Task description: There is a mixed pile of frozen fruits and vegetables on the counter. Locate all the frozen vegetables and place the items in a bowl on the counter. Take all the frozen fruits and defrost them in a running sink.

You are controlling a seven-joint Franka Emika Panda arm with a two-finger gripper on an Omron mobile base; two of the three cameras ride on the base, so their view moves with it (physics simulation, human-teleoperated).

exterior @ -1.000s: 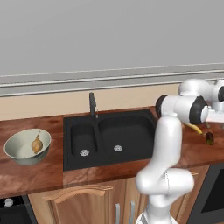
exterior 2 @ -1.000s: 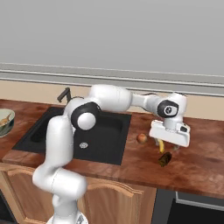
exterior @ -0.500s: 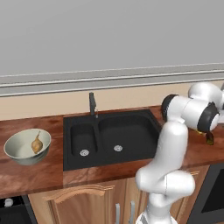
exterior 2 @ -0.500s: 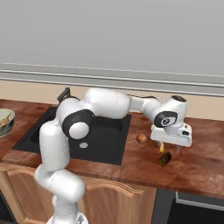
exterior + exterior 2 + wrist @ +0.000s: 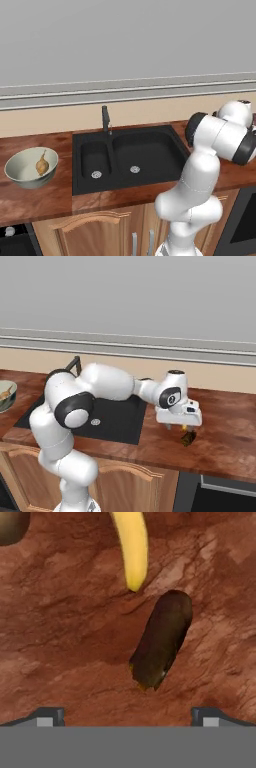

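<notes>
Gripper (image 5: 183, 428) hovers low at right of centre in the right base view, its dark tips spread wide apart with nothing between them.

- **Counter** (image 5: 225, 441): reddish wood.
- **Bowl** (image 5: 27, 170), lower left in the left base view: holds the tan bulb (image 5: 42, 164).
- **Banana** (image 5: 132, 547), top of the hand view: nearly touches the dark lump (image 5: 161, 639) at centre, a closeness the right base view also shows. Closing carelessly could nudge the banana or roll the lump.

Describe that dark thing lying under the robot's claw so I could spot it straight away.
Start at the black sink and follow the reddish wooden counter to its right, to where the gripper hangs. Just below it lies the dark olive-brown lump, oblong and dull. The yellow banana beside it is bright, slim and curved.
</notes>
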